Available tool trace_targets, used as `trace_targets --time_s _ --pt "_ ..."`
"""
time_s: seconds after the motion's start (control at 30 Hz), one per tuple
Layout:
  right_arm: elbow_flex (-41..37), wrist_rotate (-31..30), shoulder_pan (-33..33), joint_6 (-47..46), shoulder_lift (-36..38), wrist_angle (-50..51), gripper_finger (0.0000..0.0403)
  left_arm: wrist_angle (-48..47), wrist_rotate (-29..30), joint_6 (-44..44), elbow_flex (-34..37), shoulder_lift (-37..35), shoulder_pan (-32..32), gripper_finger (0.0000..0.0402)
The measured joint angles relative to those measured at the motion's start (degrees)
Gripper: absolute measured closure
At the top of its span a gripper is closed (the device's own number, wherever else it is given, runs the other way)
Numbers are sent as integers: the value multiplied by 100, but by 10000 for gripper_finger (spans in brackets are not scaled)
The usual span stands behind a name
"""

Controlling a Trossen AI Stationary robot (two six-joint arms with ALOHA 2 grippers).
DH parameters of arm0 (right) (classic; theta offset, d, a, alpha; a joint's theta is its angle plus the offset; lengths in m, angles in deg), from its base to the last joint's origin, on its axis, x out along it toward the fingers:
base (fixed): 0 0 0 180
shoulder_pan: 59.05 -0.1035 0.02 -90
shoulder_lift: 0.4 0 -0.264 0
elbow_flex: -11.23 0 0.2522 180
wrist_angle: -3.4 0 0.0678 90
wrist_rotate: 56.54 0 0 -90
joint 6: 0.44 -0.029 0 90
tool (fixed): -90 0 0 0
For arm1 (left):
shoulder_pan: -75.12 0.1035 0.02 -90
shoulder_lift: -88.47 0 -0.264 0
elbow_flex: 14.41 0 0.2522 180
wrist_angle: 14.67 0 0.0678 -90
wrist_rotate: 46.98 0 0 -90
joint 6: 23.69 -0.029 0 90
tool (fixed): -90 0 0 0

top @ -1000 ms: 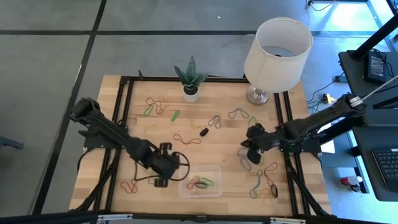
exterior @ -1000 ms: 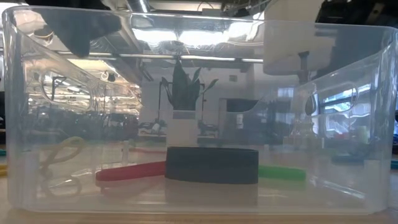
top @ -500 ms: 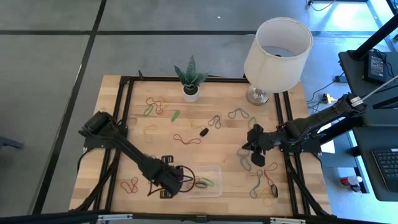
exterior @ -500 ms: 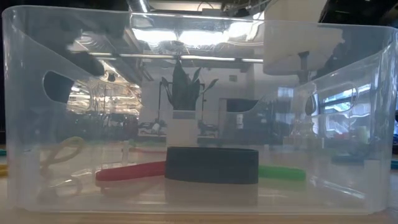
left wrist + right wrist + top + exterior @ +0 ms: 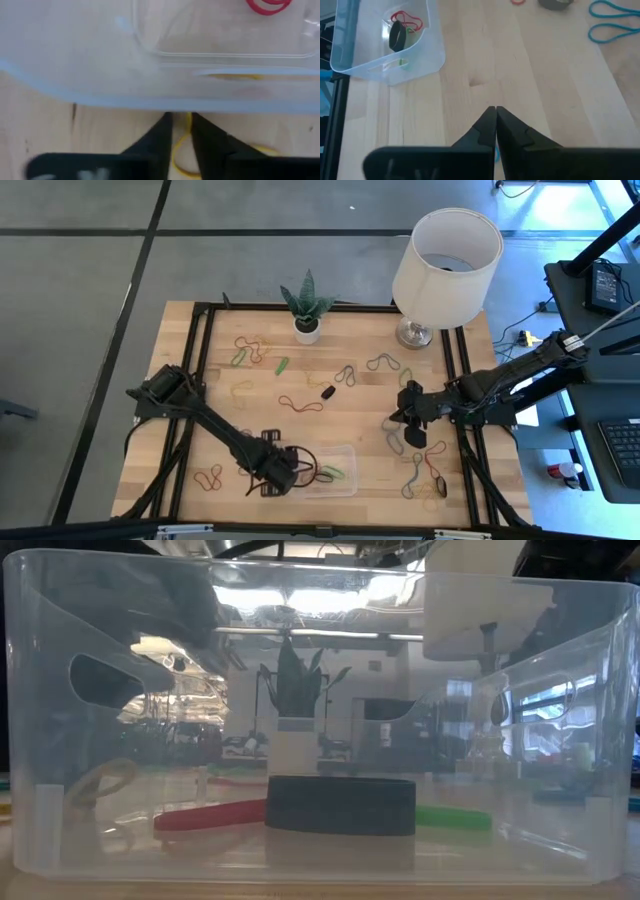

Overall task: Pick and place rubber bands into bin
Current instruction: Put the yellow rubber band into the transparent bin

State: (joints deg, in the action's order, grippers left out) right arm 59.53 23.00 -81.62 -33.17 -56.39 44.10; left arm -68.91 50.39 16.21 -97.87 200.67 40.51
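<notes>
The right pincer (image 5: 495, 112), closed, hangs over bare wood near the bin (image 5: 425, 55) of rubber bands (image 5: 406, 21).

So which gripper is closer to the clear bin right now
The left. The left gripper is at the bin's left edge, while the right gripper hangs well off to the bin's upper right.

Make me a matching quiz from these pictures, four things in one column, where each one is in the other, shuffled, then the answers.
Things:
1. left gripper
2. right gripper
3. wide black rubber band
4. white plant pot

Places:
A. far edge of the table, beside the lamp
B. inside the clear bin
C. at the bin's left end
D. over the table's right side

Pairs: 1-C, 2-D, 3-B, 4-A
</notes>
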Motion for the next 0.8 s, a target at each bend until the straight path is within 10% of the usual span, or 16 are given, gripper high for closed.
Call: trace_targets --time_s 0.47,0.8 --pt "0 -4 -2 -17 -2 -264 386 -1526 -442 1260 -51 -1352 -79 399" --pt "0 -15 -2 -20 -4 -365 386 -3275 470 1046 -2355 -1378 -106 399"
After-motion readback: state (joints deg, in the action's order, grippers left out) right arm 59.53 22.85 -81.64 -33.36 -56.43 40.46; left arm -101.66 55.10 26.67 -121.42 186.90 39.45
